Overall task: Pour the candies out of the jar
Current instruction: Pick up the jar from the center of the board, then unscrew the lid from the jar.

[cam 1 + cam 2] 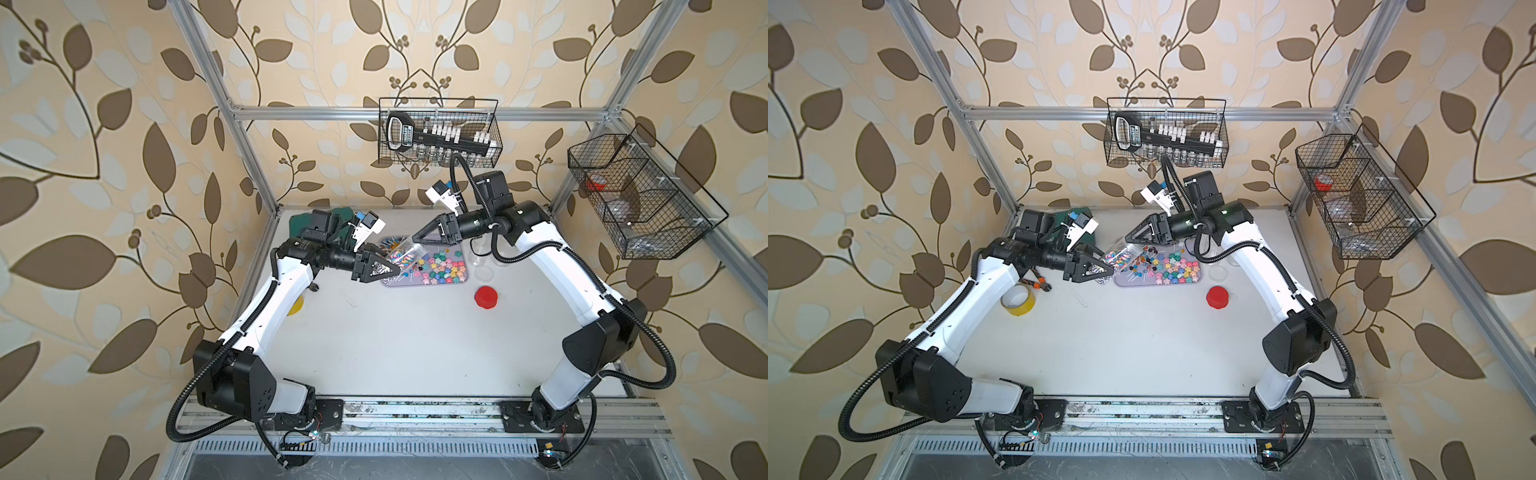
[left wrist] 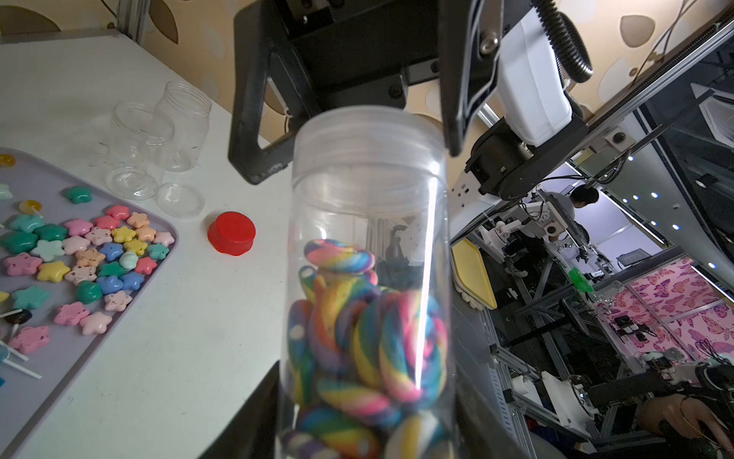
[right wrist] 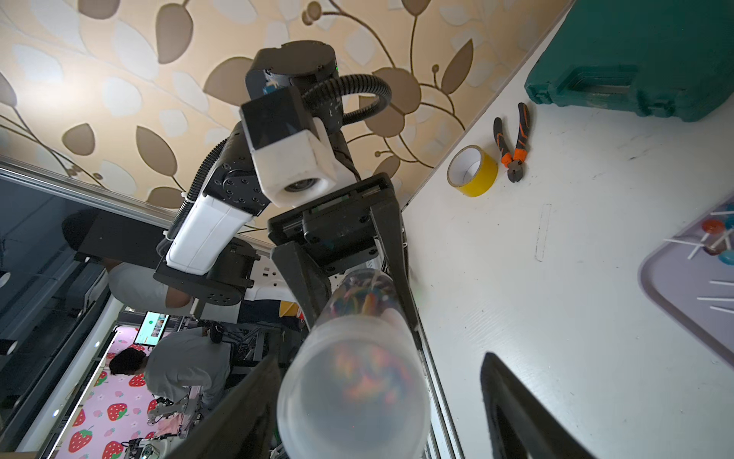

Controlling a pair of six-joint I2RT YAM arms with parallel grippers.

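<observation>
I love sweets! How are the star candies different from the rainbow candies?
The star candies are star-shaped, each mostly one pastel colour; the rainbow candies are round swirls of many colours. The star candies lie spread on the tray; the rainbow candies sit piled inside the clear jar that the left end effector holds. Both are small and colourful.

Yellow tape roll (image 3: 472,171) lies just beside pliers (image 3: 514,160), near a green case (image 3: 635,59).
</observation>
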